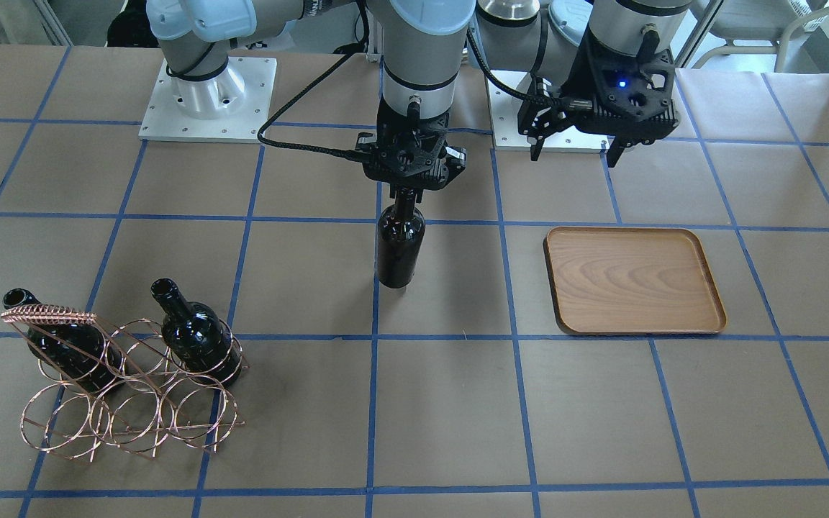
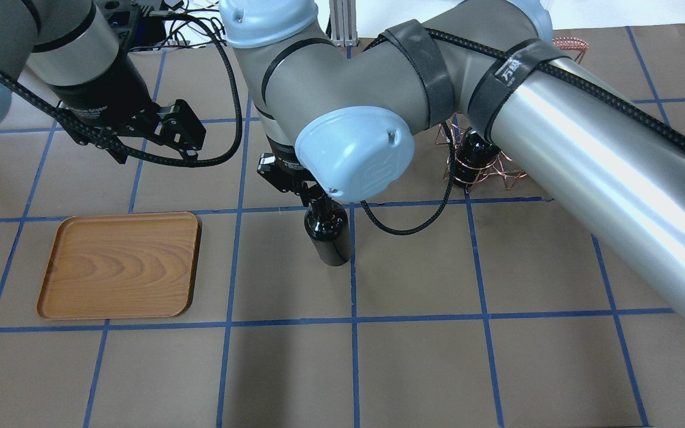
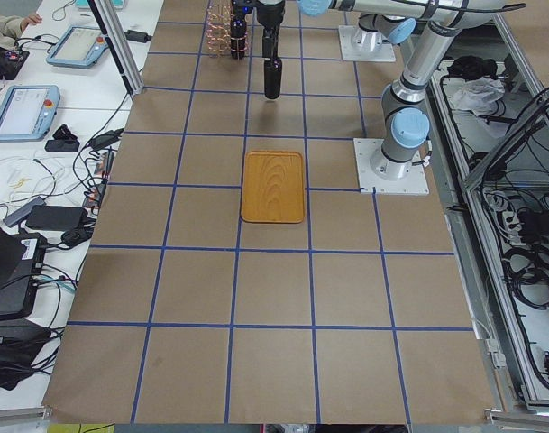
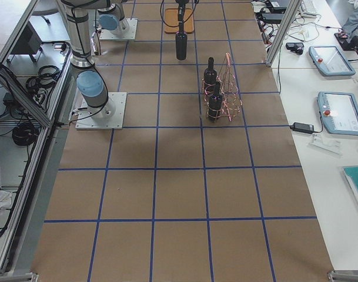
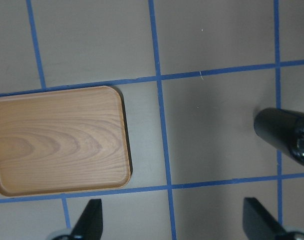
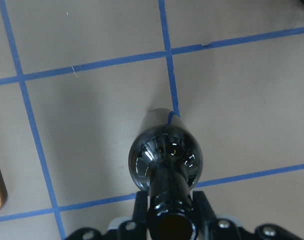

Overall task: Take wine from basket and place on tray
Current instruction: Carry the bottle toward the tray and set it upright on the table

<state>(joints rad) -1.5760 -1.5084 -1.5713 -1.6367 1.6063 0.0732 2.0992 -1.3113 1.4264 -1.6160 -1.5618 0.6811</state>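
Partly done. Wine bottle [image 1: 400, 248] out of basket [image 1: 127, 388], hanging upright, neck clamped in right gripper [image 1: 406, 191]. Position: between basket and tray [image 1: 634, 280], well apart from tray. No bottle on tray. Left gripper [image 1: 576, 155] spread wide, empty, near tray. Outstanding, by judgement: carry to tray, set down, release.

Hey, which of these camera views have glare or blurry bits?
Right wrist view: bright reflections mirror off the wine bottle, on its glossy shoulder. Overhead view: a white glare streak runs along the right arm's metal forearm. Left wrist view: the left gripper shows fingertips blurred at the bottom edge.
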